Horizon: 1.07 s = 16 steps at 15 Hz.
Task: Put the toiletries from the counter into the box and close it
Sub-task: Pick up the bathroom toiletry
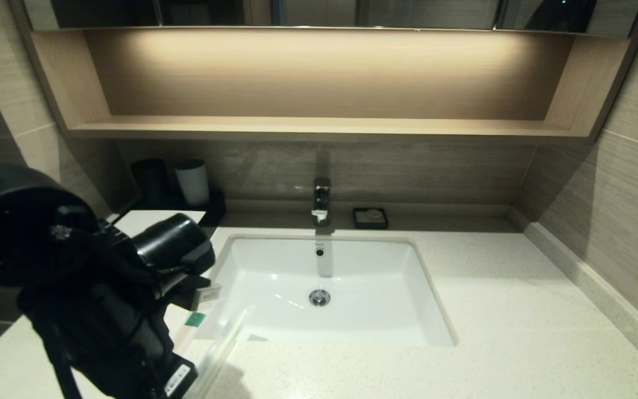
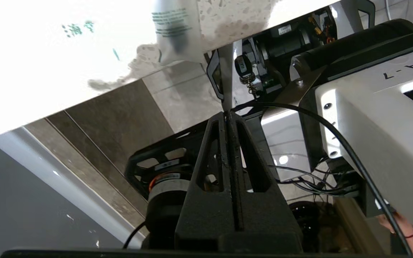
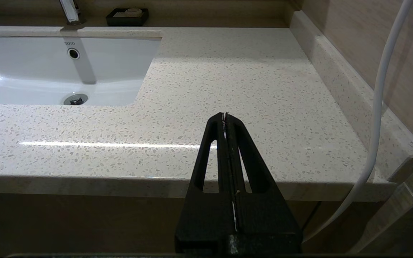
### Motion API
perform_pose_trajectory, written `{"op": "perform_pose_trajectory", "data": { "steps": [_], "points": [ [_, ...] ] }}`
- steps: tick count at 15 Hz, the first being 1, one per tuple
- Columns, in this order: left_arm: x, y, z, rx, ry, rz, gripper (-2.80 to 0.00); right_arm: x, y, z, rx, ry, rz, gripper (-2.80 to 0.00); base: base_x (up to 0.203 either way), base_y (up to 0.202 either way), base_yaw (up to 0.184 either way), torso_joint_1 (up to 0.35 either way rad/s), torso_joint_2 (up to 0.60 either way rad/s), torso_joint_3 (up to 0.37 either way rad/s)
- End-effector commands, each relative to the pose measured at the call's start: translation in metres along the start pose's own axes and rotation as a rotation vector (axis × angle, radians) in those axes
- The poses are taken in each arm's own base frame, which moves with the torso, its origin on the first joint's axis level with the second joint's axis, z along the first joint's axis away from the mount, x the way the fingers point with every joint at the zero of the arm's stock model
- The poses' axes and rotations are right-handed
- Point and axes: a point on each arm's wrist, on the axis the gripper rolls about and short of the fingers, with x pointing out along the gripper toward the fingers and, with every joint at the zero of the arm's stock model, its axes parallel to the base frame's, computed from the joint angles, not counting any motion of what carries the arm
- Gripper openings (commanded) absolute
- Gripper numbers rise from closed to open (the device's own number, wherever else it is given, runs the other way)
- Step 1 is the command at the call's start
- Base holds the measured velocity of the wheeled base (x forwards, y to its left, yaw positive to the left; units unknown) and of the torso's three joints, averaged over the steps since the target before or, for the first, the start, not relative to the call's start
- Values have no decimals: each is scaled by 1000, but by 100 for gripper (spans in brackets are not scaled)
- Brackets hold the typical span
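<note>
One toiletry (image 1: 220,348), a long stick in a translucent wrapper, lies slanted on the counter at the sink's left front corner. My left gripper (image 2: 228,113) is shut, clear of its wrapper (image 2: 177,32), which carries green print. The left arm (image 1: 103,288) covers the counter's left end. Beside the arm a green label (image 1: 195,319) shows; I cannot tell which item it belongs to. Behind the arm only the box's white top panel (image 1: 155,217) shows; its front is hidden. My right gripper (image 3: 225,115) is shut on nothing, raised at the front edge of the counter (image 3: 249,82), right of the sink.
A black cup (image 1: 150,180) and a white cup (image 1: 193,182) stand at the back left. The faucet (image 1: 322,199) and a small black soap dish (image 1: 370,218) sit behind the sink. A wooden shelf (image 1: 319,128) overhangs the back wall. A white cable (image 3: 378,107) hangs on the right.
</note>
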Motion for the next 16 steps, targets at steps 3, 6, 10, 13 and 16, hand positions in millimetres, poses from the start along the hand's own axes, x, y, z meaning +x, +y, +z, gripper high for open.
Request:
{"op": "perform_pose_trajectory", "data": {
  "steps": [3,6,10,13,16],
  "points": [
    [9,-8,1,21,42,10,-280,0,0,0,0,0,0,-280,0,0,0,0,0,0],
    [13,-9,7,5,47,12,-280,0,0,0,0,1,0,-280,0,0,0,0,0,0],
    [17,-11,18,-4,39,11,-280,0,0,0,0,1,0,-280,0,0,0,0,0,0],
    [19,-13,29,-7,40,10,-280,0,0,0,0,-1,0,-280,0,0,0,0,0,0],
    [23,-15,41,-39,35,12,-280,0,0,0,0,-1,0,-280,0,0,0,0,0,0]
  ]
}}
